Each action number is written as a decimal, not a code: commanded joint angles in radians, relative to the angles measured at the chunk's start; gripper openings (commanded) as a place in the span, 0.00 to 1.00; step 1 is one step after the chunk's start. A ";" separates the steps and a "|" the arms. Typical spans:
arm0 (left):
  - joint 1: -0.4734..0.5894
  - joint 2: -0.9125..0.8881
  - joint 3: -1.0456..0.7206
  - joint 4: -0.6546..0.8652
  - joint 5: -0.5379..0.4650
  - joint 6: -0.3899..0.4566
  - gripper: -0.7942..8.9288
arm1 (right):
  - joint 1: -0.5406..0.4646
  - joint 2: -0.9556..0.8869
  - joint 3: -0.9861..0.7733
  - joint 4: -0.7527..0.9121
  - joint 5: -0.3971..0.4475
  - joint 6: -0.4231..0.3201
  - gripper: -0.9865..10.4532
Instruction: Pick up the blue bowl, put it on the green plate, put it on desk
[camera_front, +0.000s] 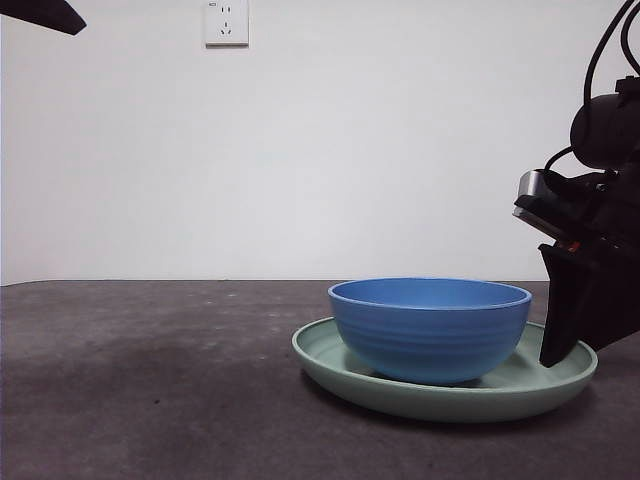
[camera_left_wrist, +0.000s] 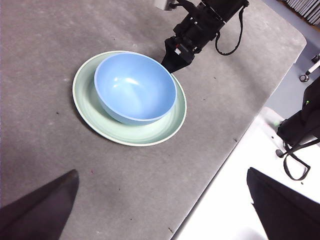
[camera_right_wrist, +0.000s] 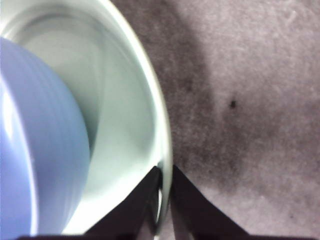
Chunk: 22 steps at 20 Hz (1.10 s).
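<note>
From the front, the blue bowl (camera_front: 430, 328) sits inside the green plate (camera_front: 345, 372), and the plate lies flat on the desk (camera_front: 150, 390). My right gripper (camera_front: 562, 345) is down at the plate's 3 o'clock edge.

From my left wrist, my left gripper (camera_left_wrist: 165, 210) hangs high over the desk, jaws wide apart, holding nothing. The bowl sits a bit toward 10 o'clock in the plate.

From my right wrist, my two jaws are pinched on the plate's thin rim (camera_right_wrist: 164, 150).

I think the plate is hard and smooth, maybe slippery, and light. The bowl could slide if I tip it, so the rim is the best place to hold, kept level.
</note>
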 joint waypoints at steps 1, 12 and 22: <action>-0.006 0.005 0.011 0.010 0.005 -0.002 0.82 | 0.005 0.017 0.034 -0.005 -0.041 0.032 0.09; -0.006 0.005 0.011 0.013 0.005 -0.002 0.82 | 0.158 0.019 0.228 -0.044 -0.062 0.160 0.09; -0.006 0.005 0.011 0.013 0.005 -0.003 0.82 | 0.272 0.118 0.228 0.049 -0.020 0.254 0.09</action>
